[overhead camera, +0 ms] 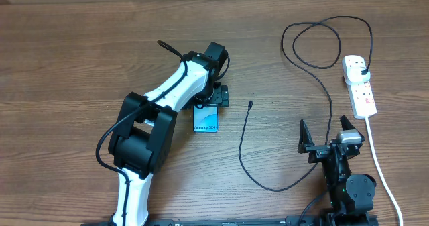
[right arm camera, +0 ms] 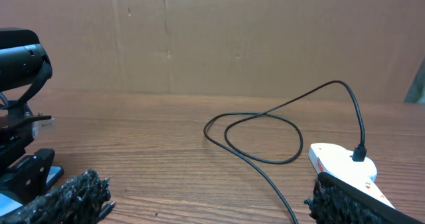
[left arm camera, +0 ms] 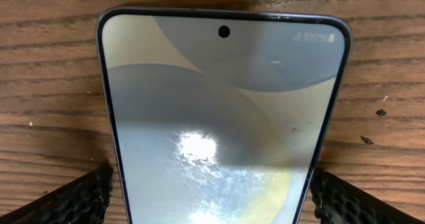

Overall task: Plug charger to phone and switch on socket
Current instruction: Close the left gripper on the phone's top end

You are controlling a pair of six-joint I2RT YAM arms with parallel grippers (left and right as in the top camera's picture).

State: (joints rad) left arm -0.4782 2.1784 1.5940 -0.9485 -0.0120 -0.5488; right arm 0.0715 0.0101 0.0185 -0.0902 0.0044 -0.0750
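Phone [overhead camera: 206,119] lies flat on table [overhead camera: 67,65], centre-left, btwn L gripper [overhead camera: 211,100] fingers. Socket [overhead camera: 359,85] far right. Charger [overhead camera: 331,105] plugged in socket's far end, loops behind, passes under R gripper [overhead camera: 327,135]; tip right of phone, apart.

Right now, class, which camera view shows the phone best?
The left wrist view: the phone fills the frame, with its screen and camera hole clear. Overhead shows it small, partly hidden under the left pincer. The right wrist view gives at most a pale sliver at its lower left.
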